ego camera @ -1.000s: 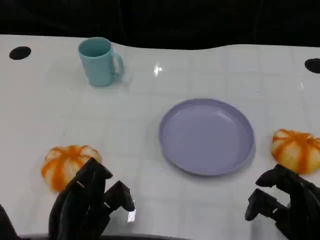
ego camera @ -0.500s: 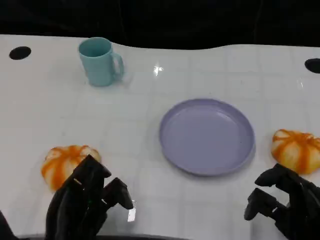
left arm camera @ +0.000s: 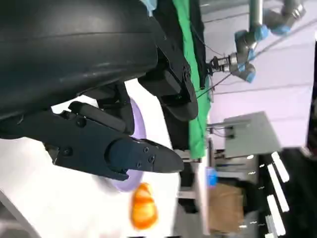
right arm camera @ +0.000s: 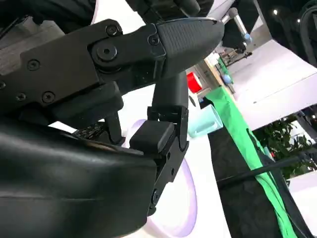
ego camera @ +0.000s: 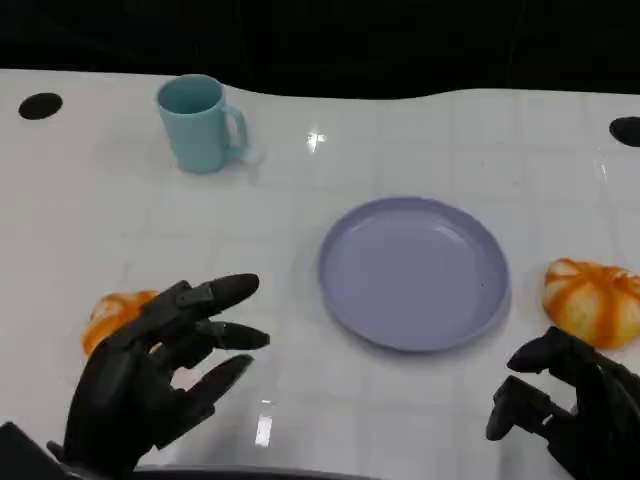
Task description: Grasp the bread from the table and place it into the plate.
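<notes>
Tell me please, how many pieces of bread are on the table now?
2. One bread lies at the table's left, partly behind the left hand. The other bread lies at the right, beside the plate, just beyond the right hand.

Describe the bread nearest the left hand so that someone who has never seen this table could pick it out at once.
Start at the lavender plate in the middle of the white table. Go toward the robot's left, to the table's near part, in front of the teal mug. The orange-and-white striped bread lies there, partly hidden behind the spread fingers of the left hand; its twin lies uncovered beyond the plate's other side.
</notes>
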Motion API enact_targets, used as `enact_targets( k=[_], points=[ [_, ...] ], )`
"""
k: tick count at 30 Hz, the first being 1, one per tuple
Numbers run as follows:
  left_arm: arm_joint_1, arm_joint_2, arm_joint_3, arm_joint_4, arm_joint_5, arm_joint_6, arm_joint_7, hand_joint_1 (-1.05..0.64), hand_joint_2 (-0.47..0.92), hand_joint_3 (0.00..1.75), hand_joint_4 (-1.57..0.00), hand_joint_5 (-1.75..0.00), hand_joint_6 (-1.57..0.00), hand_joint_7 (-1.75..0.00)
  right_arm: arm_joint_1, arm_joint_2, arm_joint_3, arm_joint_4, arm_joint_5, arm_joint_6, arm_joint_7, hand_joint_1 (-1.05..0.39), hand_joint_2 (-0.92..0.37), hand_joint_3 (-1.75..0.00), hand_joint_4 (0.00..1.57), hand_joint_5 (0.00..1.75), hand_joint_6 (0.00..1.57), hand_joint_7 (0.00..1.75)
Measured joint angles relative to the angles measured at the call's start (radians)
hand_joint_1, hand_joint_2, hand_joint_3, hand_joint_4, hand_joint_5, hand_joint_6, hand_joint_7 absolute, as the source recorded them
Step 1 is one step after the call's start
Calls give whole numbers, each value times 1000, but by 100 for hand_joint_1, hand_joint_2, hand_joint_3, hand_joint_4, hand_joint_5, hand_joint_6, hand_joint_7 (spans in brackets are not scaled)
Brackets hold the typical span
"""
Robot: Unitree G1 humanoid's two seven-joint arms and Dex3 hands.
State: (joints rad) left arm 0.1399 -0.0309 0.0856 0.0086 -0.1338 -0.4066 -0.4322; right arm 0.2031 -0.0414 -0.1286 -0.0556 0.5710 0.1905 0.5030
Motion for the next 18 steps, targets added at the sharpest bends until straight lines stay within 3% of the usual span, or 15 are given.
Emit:
enact_targets(
  k=[4, 10, 18],
  points=[
    [4, 84, -5, -50, 216, -63, 88, -36, 92, 2, -28, -34, -40, 0, 0, 1, 0, 0, 0, 0, 0, -54, -92, -19, 71, 156, 82, 102],
    [5, 224, -8, -152, 518, -79, 179, -41, 91, 1, -14, -22, -29, 0, 0, 1, 2, 0, 0, 0, 0, -54, -92, -19, 72, 156, 82, 102],
    [1, 341, -28, -310, 878, 78, 217, -47, 88, 0, -6, -13, -26, -1, 0, 1, 4, -1, -1, -1, 0, -54, -92, -19, 73, 155, 83, 100]
  ],
)
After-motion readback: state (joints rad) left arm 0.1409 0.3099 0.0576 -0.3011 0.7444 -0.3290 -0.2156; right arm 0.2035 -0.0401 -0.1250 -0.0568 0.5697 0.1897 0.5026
